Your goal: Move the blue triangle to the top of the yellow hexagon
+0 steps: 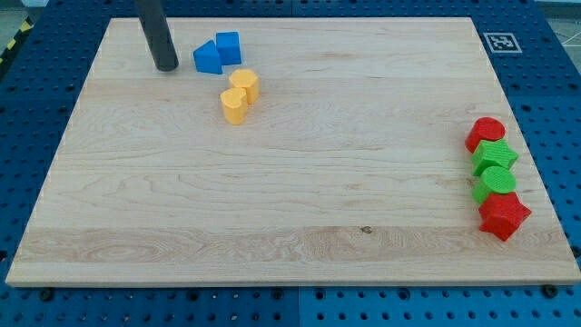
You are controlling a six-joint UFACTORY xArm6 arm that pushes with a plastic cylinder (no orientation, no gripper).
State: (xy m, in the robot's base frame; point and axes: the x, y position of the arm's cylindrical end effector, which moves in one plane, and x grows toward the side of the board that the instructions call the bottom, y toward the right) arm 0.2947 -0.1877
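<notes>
A blue triangle (208, 57) lies near the view's top left of the wooden board (290, 200), touching a blue cube-like block (228, 46) at its upper right. Two yellow blocks sit just below and right of them: one (243, 84) that looks hexagonal and another (234, 105) touching it at its lower left. My tip (166, 67) rests on the board to the left of the blue triangle, a short gap away from it.
At the view's right edge of the board a column of blocks stands: a red cylinder (486, 133), a green star-like block (494, 157), a green cylinder (496, 182) and a red star-like block (503, 215). A marker tag (498, 42) sits at the top right corner.
</notes>
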